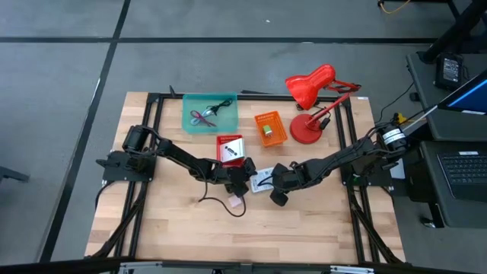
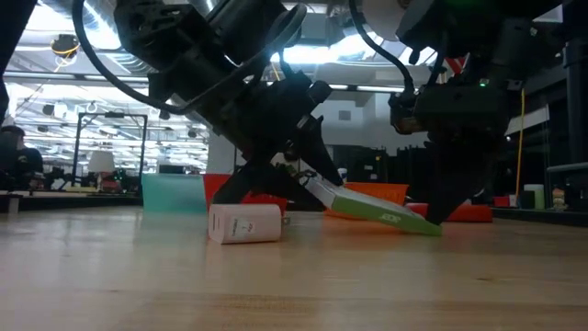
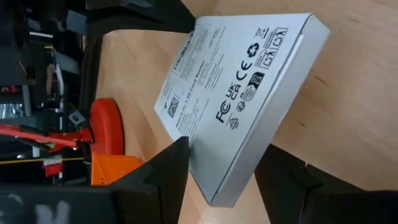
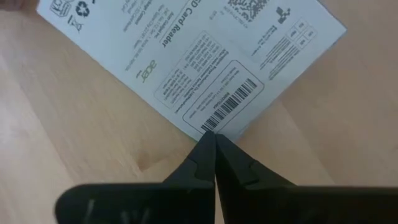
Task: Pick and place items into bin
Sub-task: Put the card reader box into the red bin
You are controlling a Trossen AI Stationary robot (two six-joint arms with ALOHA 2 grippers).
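Note:
A flat white printed packet (image 1: pixel 262 180) lies mid-table between both grippers, and in the low view it is tilted (image 2: pixel 372 208). My left gripper (image 1: pixel 247 173) is closing on its raised end. My right gripper (image 4: pixel 214 135) is shut, with its tips at the packet's opposite corner. A pinkish cube (image 1: pixel 236 202) rests on the table just nearer; it also shows in the low view (image 2: pixel 243 223). A red bin with a white box in it stands behind the left gripper. Cables (image 1: pixel 207 114) lie in the teal bin (image 1: pixel 192 125). My left gripper has the white packet between its two fingers (image 3: pixel 168 171) across one short end (image 3: pixel 217 186), coming slanted from the table's left. That end is lifted, and the packet slopes down with its other end (image 2: pixel 427 226) on the table. My right gripper's shut fingertips (image 4: pixel 208 146) meet the packet's corner by the barcode (image 4: pixel 214 121), slanted down from the table's right. That corner lies on the wood.
An orange bin (image 1: pixel 269 129) stands right of the teal bin. The red desk lamp (image 1: pixel 310 91) has its round base (image 1: pixel 307 131) at the far right. Bare wood (image 1: pixel 304 228) lies along the near edge. A laptop (image 1: pixel 464 167) sits off the table's right.

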